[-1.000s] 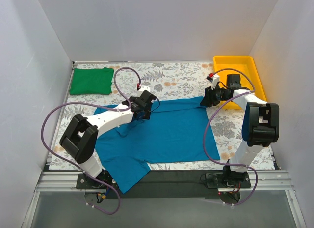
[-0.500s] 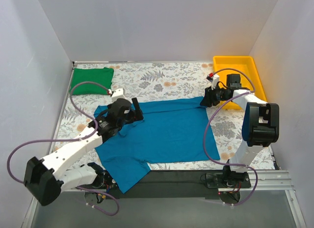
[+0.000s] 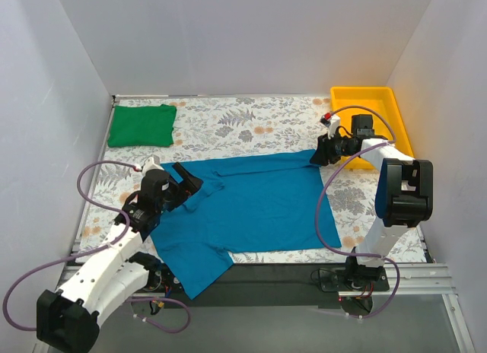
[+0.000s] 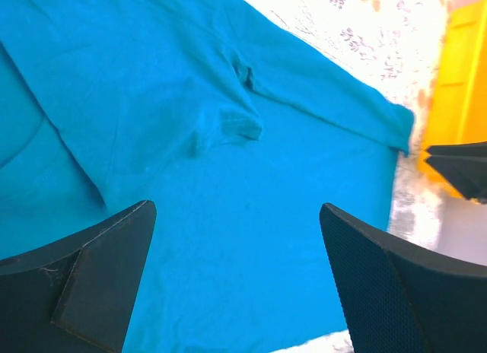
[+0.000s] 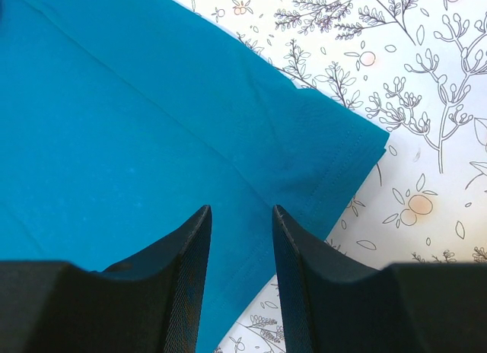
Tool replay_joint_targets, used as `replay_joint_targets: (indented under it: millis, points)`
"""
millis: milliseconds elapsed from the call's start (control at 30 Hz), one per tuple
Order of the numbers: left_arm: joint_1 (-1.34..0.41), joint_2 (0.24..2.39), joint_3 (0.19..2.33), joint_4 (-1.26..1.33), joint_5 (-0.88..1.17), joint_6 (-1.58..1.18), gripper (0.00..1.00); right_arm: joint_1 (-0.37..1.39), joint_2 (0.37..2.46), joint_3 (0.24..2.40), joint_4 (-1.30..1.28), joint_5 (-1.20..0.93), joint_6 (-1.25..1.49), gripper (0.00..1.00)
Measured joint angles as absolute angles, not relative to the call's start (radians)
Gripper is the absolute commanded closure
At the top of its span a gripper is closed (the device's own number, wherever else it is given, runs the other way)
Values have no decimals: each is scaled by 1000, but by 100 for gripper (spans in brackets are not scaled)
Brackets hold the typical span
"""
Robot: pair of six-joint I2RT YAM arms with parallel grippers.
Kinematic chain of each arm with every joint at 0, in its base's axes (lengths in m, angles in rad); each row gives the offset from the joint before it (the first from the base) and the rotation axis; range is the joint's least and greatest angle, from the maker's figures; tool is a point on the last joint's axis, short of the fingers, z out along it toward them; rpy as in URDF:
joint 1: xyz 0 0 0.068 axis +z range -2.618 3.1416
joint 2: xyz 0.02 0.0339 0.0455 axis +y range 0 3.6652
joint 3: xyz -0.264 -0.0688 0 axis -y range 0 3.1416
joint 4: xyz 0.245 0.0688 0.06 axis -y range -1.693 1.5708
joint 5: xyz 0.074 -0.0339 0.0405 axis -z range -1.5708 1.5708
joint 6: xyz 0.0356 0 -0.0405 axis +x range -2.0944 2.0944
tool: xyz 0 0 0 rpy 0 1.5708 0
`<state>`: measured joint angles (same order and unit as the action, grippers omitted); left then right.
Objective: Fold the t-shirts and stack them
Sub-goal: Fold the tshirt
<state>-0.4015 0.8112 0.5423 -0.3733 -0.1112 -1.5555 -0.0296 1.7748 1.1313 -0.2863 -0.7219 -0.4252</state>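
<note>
Teal-blue tee (image 3: 259, 201) flat mid-bench (image 3: 251, 121); green tee (image 3: 141, 125) folded at far-L corner, well apart.
Top cam: L hand (image 3: 190, 184) over teal tee's L shoulder area, contact unclear; R hand (image 3: 318, 157) at its far-R sleeve corner, just beside yellow tray (image 3: 380, 94). L wrist cam: fingers (image 4: 99, 269) wide apart, nothing gripped, wrinkled teal fabric below. R wrist cam: fingers (image 5: 179, 284) narrowly apart above sleeve hem, fabric visible in gap, nothing clamped.

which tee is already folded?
The green t-shirt in the far-left corner: it is a compact folded rectangle. The teal-blue t-shirt lies spread out between the arms.
</note>
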Motion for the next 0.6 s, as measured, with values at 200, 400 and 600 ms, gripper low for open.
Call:
replay_joint_targets:
  millis: [200, 400, 600]
  points:
    - [-278, 770, 450, -325, 39, -1622, 12, -30, 1775, 1131, -286, -723, -425, 55]
    - [-133, 792, 392, -260, 170, -1662, 13, -30, 1775, 1131, -287, -730, -424, 55]
    - [-81, 776, 319, -213, 244, -1692, 14, -30, 1775, 1131, -287, -735, -424, 55]
